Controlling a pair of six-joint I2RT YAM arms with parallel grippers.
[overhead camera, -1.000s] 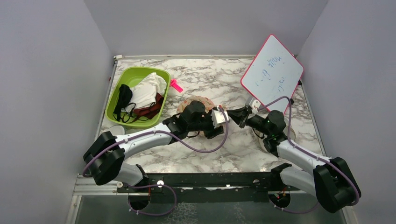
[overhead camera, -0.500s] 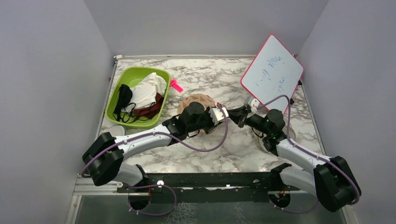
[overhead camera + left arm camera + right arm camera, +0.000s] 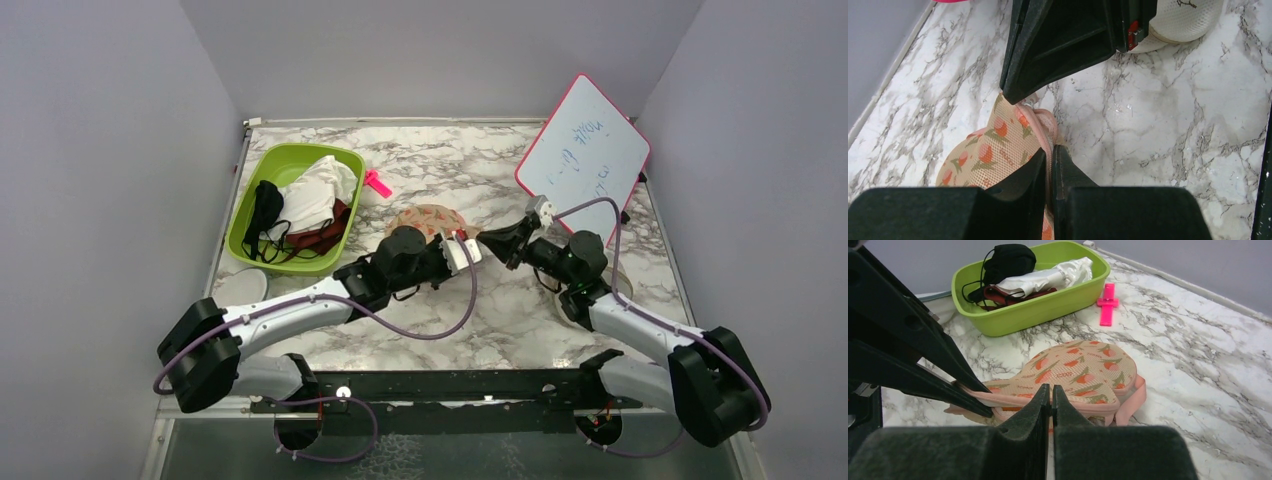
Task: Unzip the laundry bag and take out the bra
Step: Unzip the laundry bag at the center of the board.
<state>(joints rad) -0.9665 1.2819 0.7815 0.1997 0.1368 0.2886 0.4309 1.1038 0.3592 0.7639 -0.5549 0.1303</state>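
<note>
The unzipping is the step in hand, and I judge it barely begun: the laundry bag (image 3: 428, 216) is held up above the marble worktop (image 3: 500, 320), its pink edging (image 3: 1137, 392) looking closed round the lobe that shows; both arms meet at the bag's near-right end. The left pincer (image 3: 1050, 152) is clenched on that edging with fabric nipped between its fingers, which pins the bag; the right pincer (image 3: 1050, 389) is pressed together too, its tip against the same edge just beside the left one, but whether it has the zipper tab I cannot tell (the tab is too small to make out). The bra is not to be seen and is presumably inside the bag; a sliver of orange (image 3: 1010, 409) under the edging may be it, or only trim. The next move calls for the right pincer to draw the tab along the bag's curved edge while the left holds firm; a slip would merely drag the whole bag. As for writing, the whiteboard (image 3: 583, 160) to the right of the bag carries blue handwriting I cannot read; small brown lettering among the bag's printed marks is likewise too fine.
</note>
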